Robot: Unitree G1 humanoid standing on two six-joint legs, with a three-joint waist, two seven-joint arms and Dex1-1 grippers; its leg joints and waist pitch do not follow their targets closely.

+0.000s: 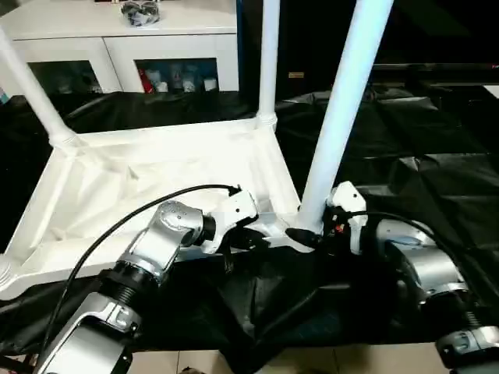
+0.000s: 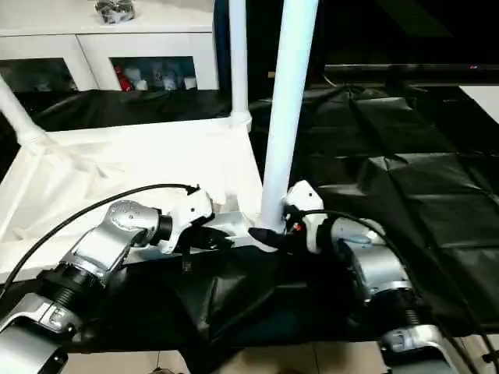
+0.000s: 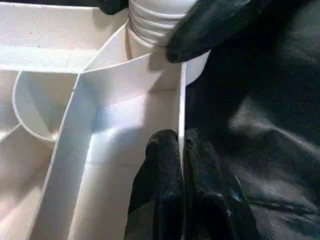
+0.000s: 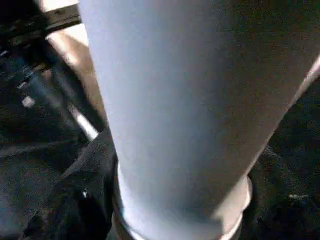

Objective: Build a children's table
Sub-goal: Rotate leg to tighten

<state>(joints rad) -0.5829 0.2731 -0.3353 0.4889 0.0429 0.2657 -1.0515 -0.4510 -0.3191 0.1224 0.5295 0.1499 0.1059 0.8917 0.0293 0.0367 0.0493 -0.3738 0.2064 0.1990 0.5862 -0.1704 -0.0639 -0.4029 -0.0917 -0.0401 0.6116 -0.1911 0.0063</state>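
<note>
On black sheeting (image 1: pixel 437 156), white cabinet (image 1: pixel 117 47) behind

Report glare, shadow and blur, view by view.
Left eye view: tabletop glares pale, ribs washed out. Left wrist view: sharp, shadow beside the leg socket. Right wrist view: the leg fills the frame, soft and too close to focus.

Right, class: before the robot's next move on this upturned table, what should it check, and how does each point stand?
1. Left gripper clamps the table top's rim: ok.
2. Right gripper grips the near leg's base: ok.
3. Near leg fully seated in its socket: cannot tell.
4. Far left leg and far right leg stand upright: ok.
5. Fourth leg fitted: not ok, near-left socket looks empty.
</note>
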